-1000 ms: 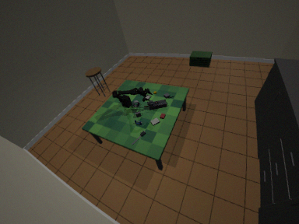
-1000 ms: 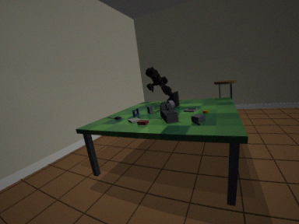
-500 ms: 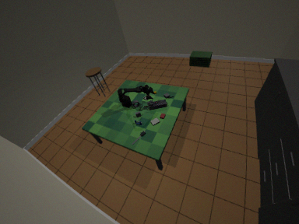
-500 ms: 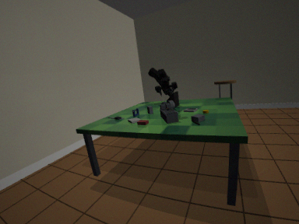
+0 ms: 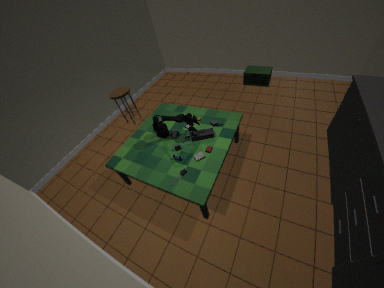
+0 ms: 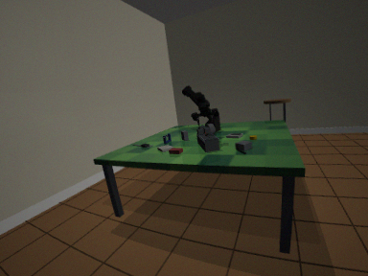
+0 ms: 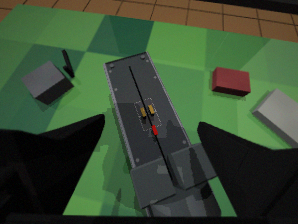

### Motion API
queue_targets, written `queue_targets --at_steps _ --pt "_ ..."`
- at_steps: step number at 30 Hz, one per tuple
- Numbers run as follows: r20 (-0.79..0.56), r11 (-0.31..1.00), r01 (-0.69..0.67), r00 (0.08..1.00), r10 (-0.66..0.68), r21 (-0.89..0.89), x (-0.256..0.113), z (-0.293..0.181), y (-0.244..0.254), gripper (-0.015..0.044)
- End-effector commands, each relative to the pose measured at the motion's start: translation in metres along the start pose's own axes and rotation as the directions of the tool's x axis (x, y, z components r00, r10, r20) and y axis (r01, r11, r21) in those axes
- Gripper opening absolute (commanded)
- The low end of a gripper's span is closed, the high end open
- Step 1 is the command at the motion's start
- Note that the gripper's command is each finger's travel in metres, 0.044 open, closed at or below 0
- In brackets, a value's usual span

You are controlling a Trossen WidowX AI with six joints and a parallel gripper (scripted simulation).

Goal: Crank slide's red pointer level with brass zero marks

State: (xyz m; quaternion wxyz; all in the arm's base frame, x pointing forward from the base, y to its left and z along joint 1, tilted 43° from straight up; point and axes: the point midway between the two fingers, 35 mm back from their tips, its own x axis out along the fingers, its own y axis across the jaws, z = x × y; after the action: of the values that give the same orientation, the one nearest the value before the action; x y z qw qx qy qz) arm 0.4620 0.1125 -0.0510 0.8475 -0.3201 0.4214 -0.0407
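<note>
In the wrist view, a gray block (image 7: 47, 82) with a dark lever (image 7: 68, 64) beside it lies at the left on the green table (image 5: 150, 165) (image 6: 201, 165) (image 7: 175, 45). The machine (image 5: 202, 134) (image 6: 209, 142) (image 7: 131, 95) occupies the center, tilted in the frame. Its red pointer (image 7: 154, 130) sits in the slot, nearer the gray blocks than the two brass marks (image 7: 143, 112), not level with them. The gripper (image 5: 192, 128) (image 6: 198, 126) (image 7: 152, 122) is spread, pinching nothing. Right of the machine lie a red block (image 7: 231, 81) and a pale block (image 7: 281, 116).

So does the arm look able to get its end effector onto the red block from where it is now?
Probably yes: the end effector is open, and nothing stands over the red block, though the machine sits close beside the way.
</note>
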Motion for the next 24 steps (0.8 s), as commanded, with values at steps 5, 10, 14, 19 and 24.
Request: queue_targets --at_steps 5,10,14,19,24 --pt "-0.006 1.0 -0.005 1.0 0.005 -0.006 0.002 -0.003 0.001 0.044" --pt "-0.006 1.0 -0.005 1.0 0.005 -0.006 0.002 -0.003 0.001 0.044" --pt "-0.005 1.0 -0.004 1.0 0.004 -0.003 -0.012 0.013 0.003 0.044" --pt "-0.003 1.0 -0.001 1.0 0.001 0.001 -0.036 0.034 0.005 0.044" --pt "-0.011 0.998 -0.029 1.0 0.028 -0.05 -0.047 0.027 -0.009 0.044"
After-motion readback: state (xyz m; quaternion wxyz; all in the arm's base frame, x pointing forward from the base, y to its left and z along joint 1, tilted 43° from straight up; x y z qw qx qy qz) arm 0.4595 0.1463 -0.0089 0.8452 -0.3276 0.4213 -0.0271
